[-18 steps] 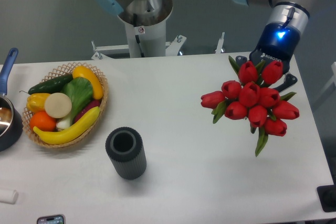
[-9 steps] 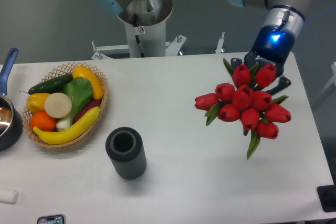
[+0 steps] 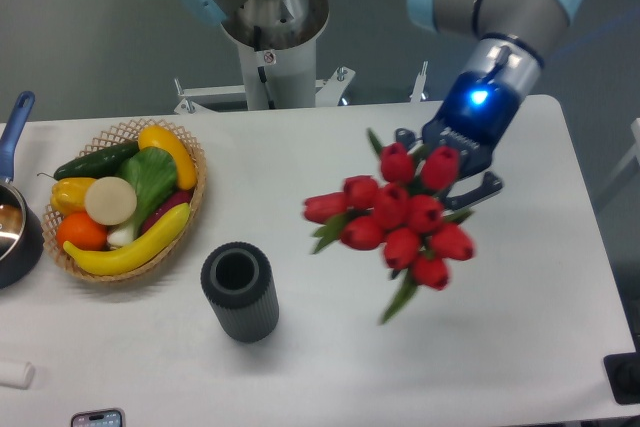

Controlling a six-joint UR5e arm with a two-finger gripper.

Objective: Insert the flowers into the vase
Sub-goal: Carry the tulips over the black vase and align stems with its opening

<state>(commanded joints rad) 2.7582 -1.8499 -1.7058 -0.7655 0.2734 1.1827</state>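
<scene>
Gripped by the gripper (image 3: 452, 162), the flowers (image 3: 398, 219) were held right of the vase (image 3: 239, 291); it could be tipped.

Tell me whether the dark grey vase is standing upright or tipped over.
Upright. The dark grey ribbed cylinder vase stands on its base on the white table, its round mouth facing up.

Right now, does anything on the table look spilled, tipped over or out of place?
Nothing stands out. The vase stands upright with its mouth free, the basket holds its produce, and the hand carries the flowers above the table.
</scene>
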